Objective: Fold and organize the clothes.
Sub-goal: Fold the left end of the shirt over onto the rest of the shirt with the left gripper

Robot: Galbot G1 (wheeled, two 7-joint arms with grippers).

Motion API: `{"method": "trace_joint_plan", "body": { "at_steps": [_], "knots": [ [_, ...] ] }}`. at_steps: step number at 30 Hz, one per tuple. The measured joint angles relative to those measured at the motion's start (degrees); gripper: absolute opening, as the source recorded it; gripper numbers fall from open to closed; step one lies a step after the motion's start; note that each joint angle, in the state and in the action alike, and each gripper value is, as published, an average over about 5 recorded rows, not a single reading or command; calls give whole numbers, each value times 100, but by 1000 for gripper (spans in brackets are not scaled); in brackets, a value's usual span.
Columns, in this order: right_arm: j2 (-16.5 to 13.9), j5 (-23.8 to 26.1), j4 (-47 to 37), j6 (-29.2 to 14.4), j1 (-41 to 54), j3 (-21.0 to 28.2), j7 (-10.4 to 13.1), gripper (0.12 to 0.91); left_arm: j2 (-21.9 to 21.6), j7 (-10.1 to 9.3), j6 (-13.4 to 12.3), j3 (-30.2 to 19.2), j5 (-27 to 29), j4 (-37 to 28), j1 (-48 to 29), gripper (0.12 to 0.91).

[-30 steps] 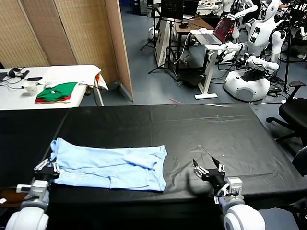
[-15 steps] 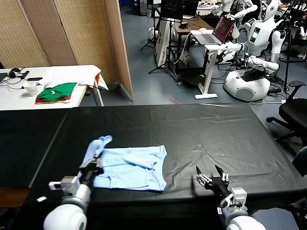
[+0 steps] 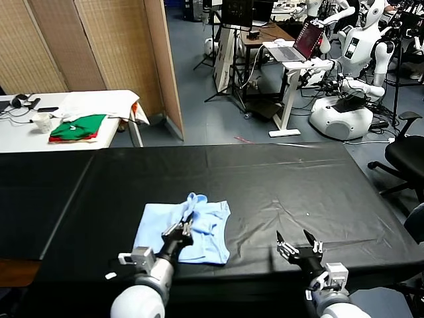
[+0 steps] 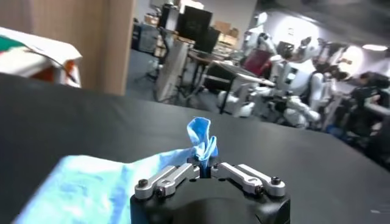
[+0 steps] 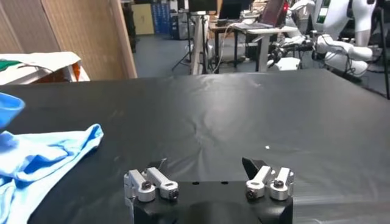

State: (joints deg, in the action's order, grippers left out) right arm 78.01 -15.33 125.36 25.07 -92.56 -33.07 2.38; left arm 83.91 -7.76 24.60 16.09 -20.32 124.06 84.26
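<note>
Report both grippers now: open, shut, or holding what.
Left gripper: shut on a pinched fold of the light-blue T-shirt.
Right gripper: open, holding nothing, near the black table's front edge.

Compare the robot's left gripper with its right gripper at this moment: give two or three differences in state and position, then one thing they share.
The left gripper is shut on a bunched edge of the light-blue T-shirt; the right gripper is open and holds nothing. The left gripper is over the shirt; the right gripper is over bare black table, apart from the shirt. Both sit near the table's front edge and point away from the robot.
</note>
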Motion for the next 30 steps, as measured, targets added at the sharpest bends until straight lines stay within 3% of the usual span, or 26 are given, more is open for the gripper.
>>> {"method": "trace_joint_plan", "body": {
  "at_steps": [24,27,30],
  "knots": [
    [-194,-214,-50,-83,104,155,-130,907,669,-215,-165,-196,100,-433,95,197],
    [-224,-214,-79,-79,164,210,-140,907,762,-182,-171,-218,70,-486,137,275],
    [-267,-219,-109,-71,218,270,-179,907,821,-136,-155,-232,-127,-509,159,443]
  ]
}}
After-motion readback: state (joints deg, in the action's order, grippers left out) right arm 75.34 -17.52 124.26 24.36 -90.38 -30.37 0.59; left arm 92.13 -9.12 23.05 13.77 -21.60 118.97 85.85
